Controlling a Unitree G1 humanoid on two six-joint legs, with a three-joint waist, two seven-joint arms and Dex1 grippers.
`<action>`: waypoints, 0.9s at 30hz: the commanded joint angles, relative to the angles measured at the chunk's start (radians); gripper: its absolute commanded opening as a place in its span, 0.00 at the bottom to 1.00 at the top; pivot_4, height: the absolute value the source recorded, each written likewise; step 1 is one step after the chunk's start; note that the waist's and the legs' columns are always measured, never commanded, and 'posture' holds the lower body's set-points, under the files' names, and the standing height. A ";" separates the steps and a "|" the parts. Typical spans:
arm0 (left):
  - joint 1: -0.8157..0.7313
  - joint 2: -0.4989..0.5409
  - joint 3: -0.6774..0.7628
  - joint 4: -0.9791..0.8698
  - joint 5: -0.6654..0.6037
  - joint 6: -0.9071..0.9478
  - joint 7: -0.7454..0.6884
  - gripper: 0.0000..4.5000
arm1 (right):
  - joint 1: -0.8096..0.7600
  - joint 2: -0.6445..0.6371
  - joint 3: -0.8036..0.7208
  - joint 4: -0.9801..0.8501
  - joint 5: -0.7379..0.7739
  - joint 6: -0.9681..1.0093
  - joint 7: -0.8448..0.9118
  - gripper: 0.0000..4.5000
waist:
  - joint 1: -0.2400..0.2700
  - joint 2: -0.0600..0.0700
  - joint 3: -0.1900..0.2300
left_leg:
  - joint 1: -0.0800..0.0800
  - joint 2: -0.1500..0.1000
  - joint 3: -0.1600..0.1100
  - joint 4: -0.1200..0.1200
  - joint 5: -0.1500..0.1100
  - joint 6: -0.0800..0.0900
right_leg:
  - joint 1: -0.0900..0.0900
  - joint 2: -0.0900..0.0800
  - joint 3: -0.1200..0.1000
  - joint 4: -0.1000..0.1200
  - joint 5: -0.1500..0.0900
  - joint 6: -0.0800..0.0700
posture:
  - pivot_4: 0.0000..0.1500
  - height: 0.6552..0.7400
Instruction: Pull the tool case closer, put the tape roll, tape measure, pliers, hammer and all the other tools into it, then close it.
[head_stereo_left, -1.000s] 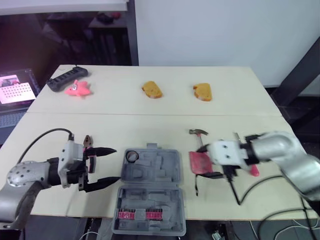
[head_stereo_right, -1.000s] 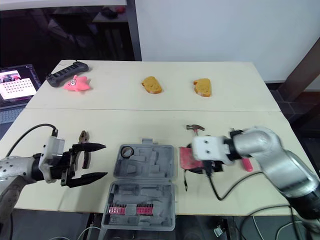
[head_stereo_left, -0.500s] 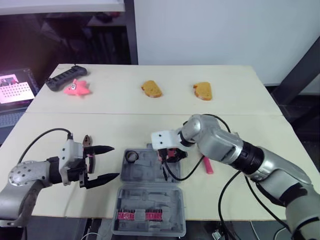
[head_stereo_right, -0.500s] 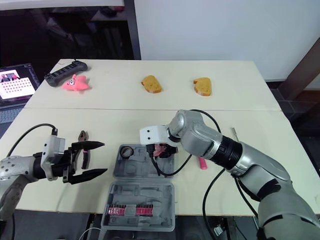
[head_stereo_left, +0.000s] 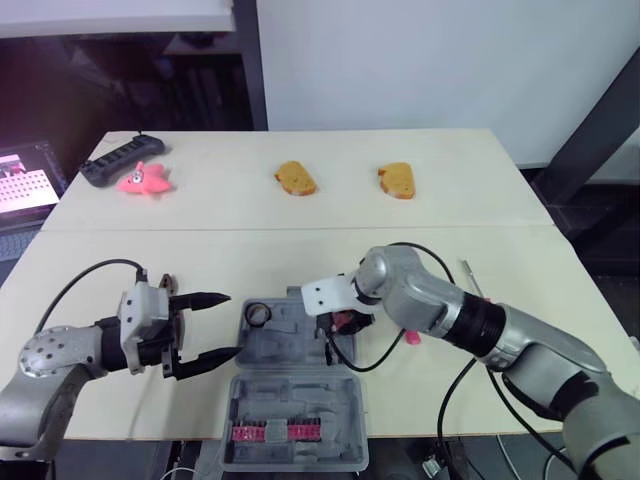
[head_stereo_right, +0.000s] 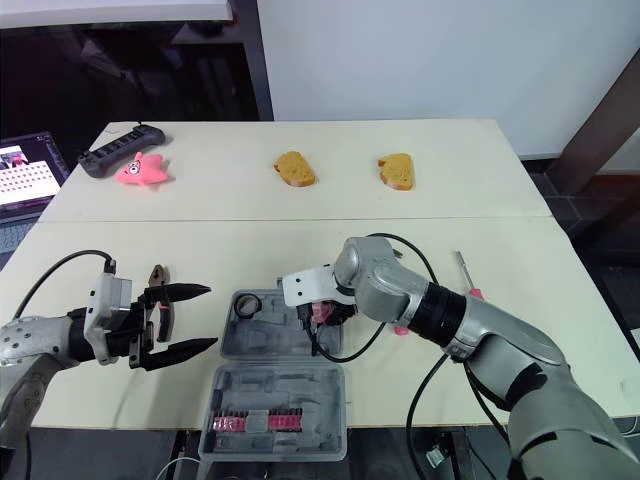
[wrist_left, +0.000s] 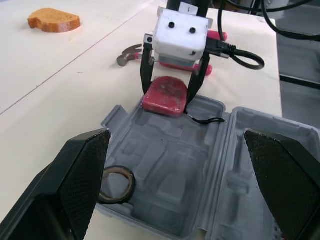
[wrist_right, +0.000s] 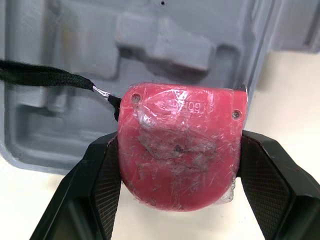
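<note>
R hand (wrist_left: 168, 95) clamped on tape measure (wrist_right: 180, 145), just over rim of tool case (head_stereo_left: 300, 345).

Place: a robotics lab or test room.
Furnishing: pale surface (head_stereo_left: 300, 215) against a plain white wall (head_stereo_left: 420, 60), dark rack (head_stereo_left: 246, 70) behind.
Equipment: lit screen (head_stereo_left: 22, 183), power strip (head_stereo_left: 112, 162).
Props: pink toy (head_stereo_left: 140, 180), bread slices (head_stereo_left: 296, 178).

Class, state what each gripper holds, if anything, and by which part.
Right gripper clamps the red tape measure by its body's opposite edges; left gripper is open, holding nothing.
</note>
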 joint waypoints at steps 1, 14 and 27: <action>-0.002 0.001 0.022 -0.024 -0.007 -0.015 -0.001 1.00 | 0.010 0.023 -0.024 0.007 -0.022 -0.007 -0.008 0.64 | 0.000 0.000 0.000 | 0.000 0.000 0.000 0.000 0.000 0.000 | 0.000 0.000 0.000 0.000 0.000 0.000 | 1.00 1.00; -0.002 0.009 0.020 -0.029 -0.008 -0.005 -0.001 1.00 | 0.046 0.062 -0.072 0.002 -0.043 0.025 -0.032 0.88 | -0.002 0.000 0.000 | 0.001 0.000 0.000 0.000 0.000 0.000 | 0.001 0.000 0.000 0.000 0.000 0.000 | 1.00 1.00; -0.008 0.016 0.016 -0.026 -0.007 0.000 -0.010 1.00 | 0.040 0.014 -0.203 -0.160 0.045 0.116 0.032 0.98 | 0.001 0.000 0.000 | 0.000 0.000 -0.001 0.000 0.000 0.000 | 0.000 0.000 0.000 0.000 0.000 0.000 | 1.00 1.00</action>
